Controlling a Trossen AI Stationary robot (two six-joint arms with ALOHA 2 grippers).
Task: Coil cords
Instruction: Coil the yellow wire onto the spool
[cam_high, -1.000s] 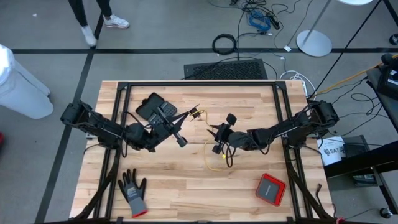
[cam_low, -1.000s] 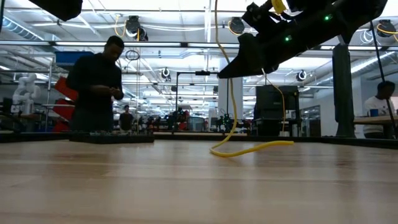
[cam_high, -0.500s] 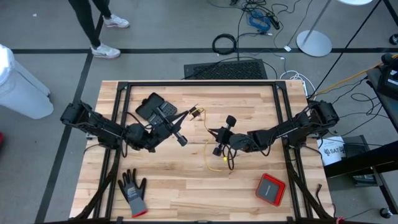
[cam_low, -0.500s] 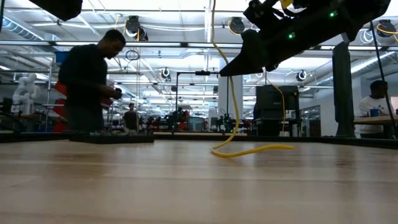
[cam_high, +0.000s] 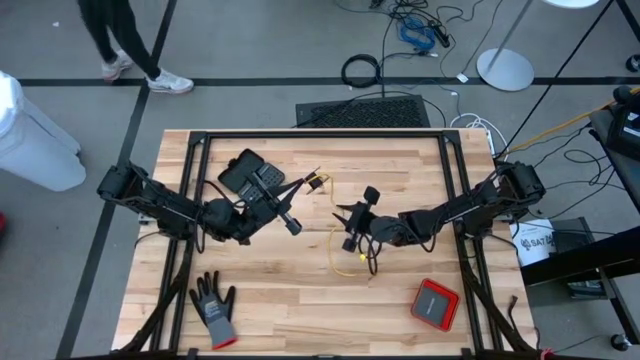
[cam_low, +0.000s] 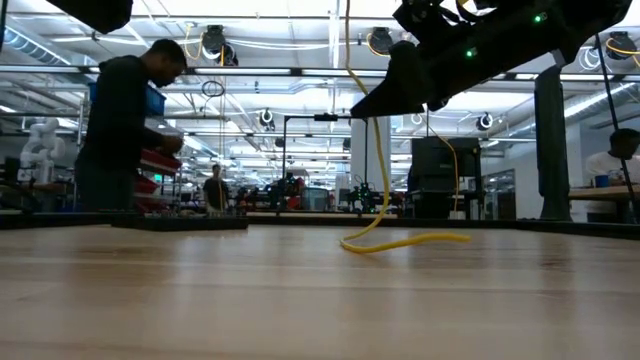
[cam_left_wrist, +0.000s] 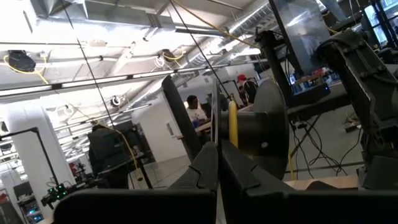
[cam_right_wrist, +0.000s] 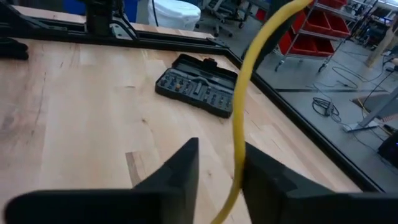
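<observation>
mid-table, yellow cord (cam_high: 345, 245) hangs between right end effector (cam_high: 349, 224) fingers.

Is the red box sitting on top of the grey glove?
No, the red box lies near the table's right corner, far from the grey glove at the left.

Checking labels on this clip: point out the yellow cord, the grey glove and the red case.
yellow cord (cam_low: 400, 242), low view, stretch lying on table.
grey glove (cam_high: 214, 309), high view, palm.
red case (cam_high: 435, 303), high view, top face.

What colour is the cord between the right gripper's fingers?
Yellow; the cord shows best in the right wrist view, passing between the right gripper fingers.
</observation>
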